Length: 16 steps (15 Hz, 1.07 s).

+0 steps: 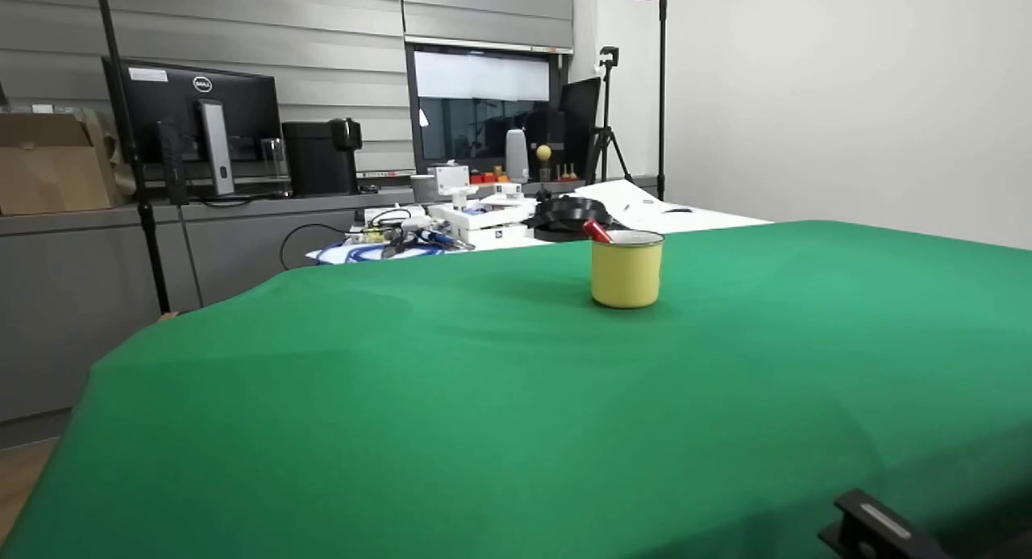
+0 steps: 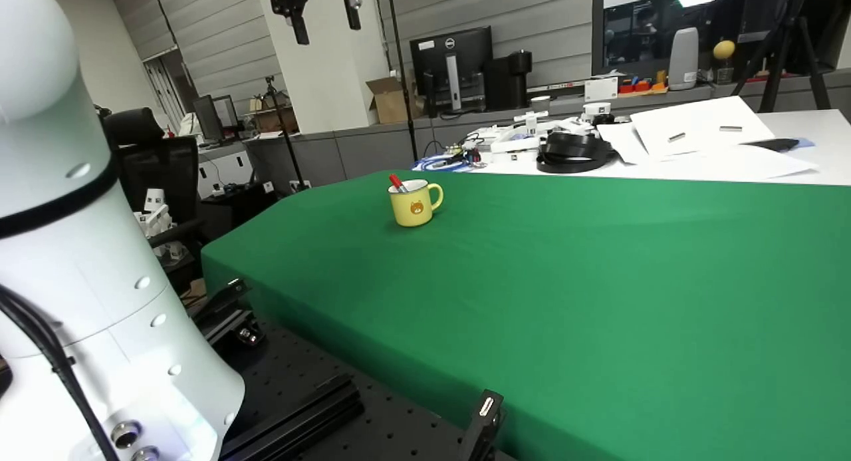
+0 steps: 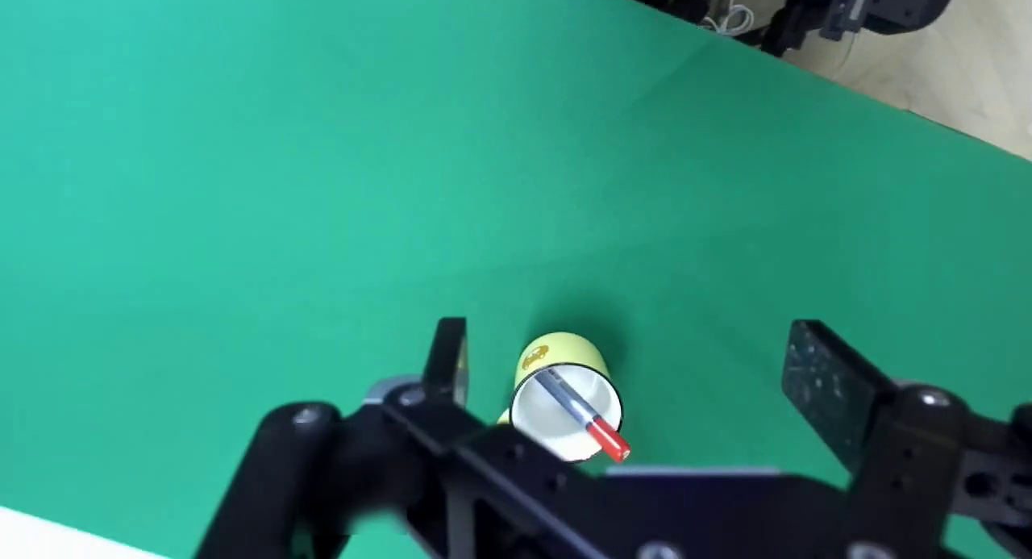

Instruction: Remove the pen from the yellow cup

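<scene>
1. State: the gripper (image 3: 633, 367) hung well above the table (image 1: 484, 398), fingers (image 3: 826, 394) spread wide, holding nothing.
2. Location: the pen (image 3: 582, 414) leaned inside the cup (image 2: 405, 210), its red end projecting past the rim.
3. Alignment, the apparent step: in the wrist view the cup showed nearer one finger, so centring over the red end was advisable.
4. Descent: the fingers needed to straddle the red end, clear of the rim.
5. Extraction: a firm pinch and a lift along the pen's slant looked likeliest to keep the cup upright.
</scene>
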Motion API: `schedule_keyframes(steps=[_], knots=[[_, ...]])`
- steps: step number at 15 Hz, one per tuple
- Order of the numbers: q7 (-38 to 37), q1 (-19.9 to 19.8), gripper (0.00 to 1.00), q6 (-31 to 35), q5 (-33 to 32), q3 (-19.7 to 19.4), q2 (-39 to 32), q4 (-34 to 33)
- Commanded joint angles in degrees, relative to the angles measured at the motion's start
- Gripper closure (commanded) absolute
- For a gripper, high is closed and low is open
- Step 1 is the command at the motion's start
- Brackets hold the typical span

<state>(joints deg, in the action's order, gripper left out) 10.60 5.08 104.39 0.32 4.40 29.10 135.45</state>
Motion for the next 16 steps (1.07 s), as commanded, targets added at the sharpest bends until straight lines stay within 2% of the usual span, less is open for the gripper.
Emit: schedule_keyframes(steps=[1, 5, 9, 10, 13, 16], knots=[[4.91, 1.99, 0.00, 4.22, -5.71, 1.47, -12.44, -6.98], [9.42, 3.69, 0.00, 7.57, -12.51, 4.04, -24.67, -14.37], [12.05, 5.41, 0.00, 5.96, -22.38, 6.42, -35.26, -22.72], [10.59, 4.74, 0.00, 8.72, -18.80, 5.72, -30.18, -16.70], [11.01, 5.44, 0.00, 8.07, -21.62, 6.40, -35.13, -20.69], [11.56, 5.42, 0.00, 7.54, -21.71, 6.38, -35.44, -21.52]])
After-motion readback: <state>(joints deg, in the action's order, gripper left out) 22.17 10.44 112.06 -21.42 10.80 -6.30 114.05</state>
